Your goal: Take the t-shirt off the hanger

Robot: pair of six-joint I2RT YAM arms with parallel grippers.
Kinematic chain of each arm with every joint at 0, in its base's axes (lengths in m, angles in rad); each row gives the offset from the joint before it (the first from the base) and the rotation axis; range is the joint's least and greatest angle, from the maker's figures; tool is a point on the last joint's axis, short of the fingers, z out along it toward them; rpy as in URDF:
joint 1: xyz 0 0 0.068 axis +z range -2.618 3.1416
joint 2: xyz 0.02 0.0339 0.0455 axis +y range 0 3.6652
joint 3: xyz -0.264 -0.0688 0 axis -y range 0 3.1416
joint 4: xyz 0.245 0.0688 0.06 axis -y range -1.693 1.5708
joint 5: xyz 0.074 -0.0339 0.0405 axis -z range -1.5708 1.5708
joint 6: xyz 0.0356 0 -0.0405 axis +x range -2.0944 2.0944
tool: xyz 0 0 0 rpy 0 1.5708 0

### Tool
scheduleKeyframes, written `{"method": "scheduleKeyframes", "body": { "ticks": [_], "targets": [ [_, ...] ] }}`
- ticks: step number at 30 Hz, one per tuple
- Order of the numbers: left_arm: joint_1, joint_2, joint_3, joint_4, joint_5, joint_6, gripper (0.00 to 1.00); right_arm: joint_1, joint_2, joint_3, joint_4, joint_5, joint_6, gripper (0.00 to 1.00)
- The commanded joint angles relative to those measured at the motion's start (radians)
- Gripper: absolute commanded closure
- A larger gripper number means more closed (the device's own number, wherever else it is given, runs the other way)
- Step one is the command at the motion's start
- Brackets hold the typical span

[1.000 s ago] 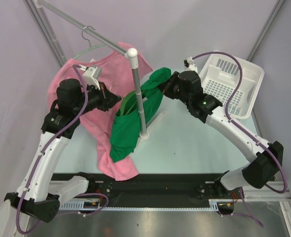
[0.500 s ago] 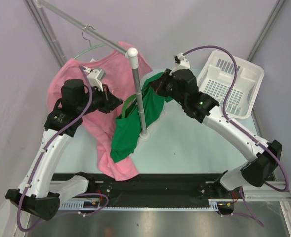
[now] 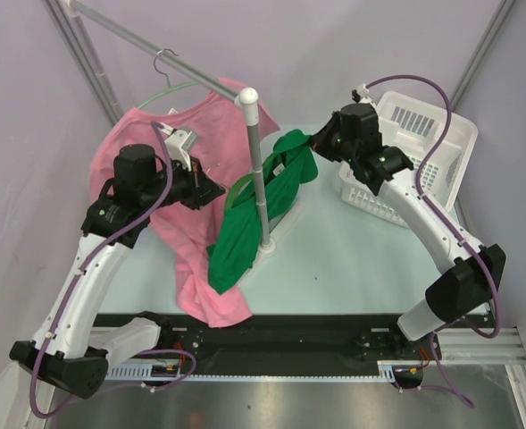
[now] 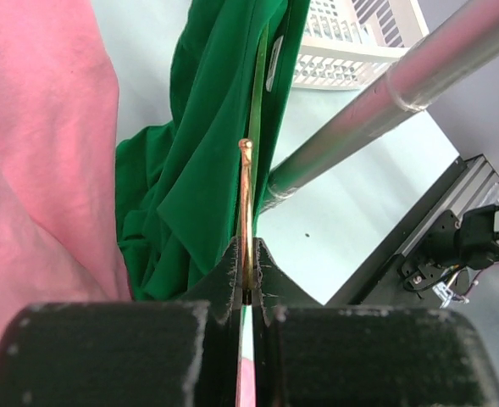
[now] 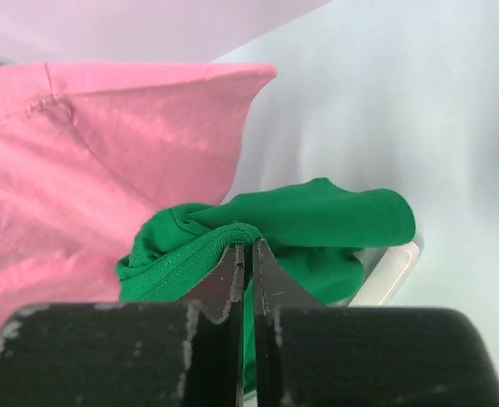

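Observation:
A green t-shirt point(image 3: 276, 183) hangs on a green hanger point(image 4: 257, 102) beside the rack's upright post point(image 3: 260, 170). My left gripper point(image 3: 212, 189) is shut on the hanger's gold wire hook point(image 4: 246, 203); in the left wrist view, the gripper point(image 4: 246, 248) has the shirt point(image 4: 198, 153) draped just beyond it. My right gripper point(image 3: 320, 143) is shut on the shirt's collar edge and holds it stretched to the right, toward the basket. In the right wrist view, the gripper point(image 5: 246, 246) pinches the ribbed collar of the shirt point(image 5: 317, 216).
A pink t-shirt point(image 3: 164, 161) hangs on a second hanger point(image 3: 169, 88) from the slanted rail point(image 3: 146, 45), behind my left arm. A white basket point(image 3: 423, 143) stands at the back right, behind my right arm. The rail pole point(image 4: 393, 85) crosses the left wrist view.
My right gripper has moved right and back with the collar, pulling the green t-shirt's top past the post toward the basket. The left gripper has barely moved with the hanger.

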Motion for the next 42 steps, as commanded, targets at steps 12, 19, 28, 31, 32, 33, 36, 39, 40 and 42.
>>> {"method": "scheduleKeyframes", "body": {
  "ticks": [12, 19, 28, 31, 32, 33, 36, 39, 40, 42],
  "targets": [
    [-0.009, 0.079, 0.226, -0.167, 0.050, 0.079, 1.00, -0.160, -0.222, -0.245, 0.269, -0.578, -0.322, 0.05],
    [-0.007, 0.114, 0.287, -0.204, 0.099, 0.118, 1.00, -0.268, -0.182, -0.282, 0.346, -0.776, -0.498, 0.22],
    [-0.007, 0.119, 0.297, -0.223, 0.111, 0.130, 1.00, -0.231, -0.078, -0.320, 0.478, -0.763, -0.685, 0.14],
    [-0.007, 0.117, 0.298, -0.223, 0.112, 0.128, 1.00, -0.208, -0.008, -0.286, 0.493, -0.762, -0.705, 0.14],
    [-0.007, 0.117, 0.297, -0.221, 0.117, 0.128, 1.00, -0.199, 0.011, -0.276, 0.508, -0.762, -0.707, 0.14],
    [-0.009, 0.114, 0.294, -0.218, 0.119, 0.127, 1.00, -0.193, 0.052, -0.265, 0.516, -0.760, -0.704, 0.14],
    [-0.007, 0.115, 0.294, -0.218, 0.120, 0.122, 1.00, -0.161, 0.126, -0.202, 0.515, -0.739, -0.710, 0.15],
    [-0.007, 0.114, 0.295, -0.224, 0.117, 0.127, 1.00, -0.144, 0.172, -0.174, 0.551, -0.701, -0.684, 0.21],
    [-0.007, 0.112, 0.295, -0.227, 0.114, 0.128, 1.00, -0.141, 0.181, -0.162, 0.550, -0.667, -0.676, 0.34],
    [-0.007, 0.112, 0.294, -0.232, 0.114, 0.131, 1.00, -0.136, 0.198, -0.125, 0.536, -0.662, -0.678, 0.48]
  ]
}}
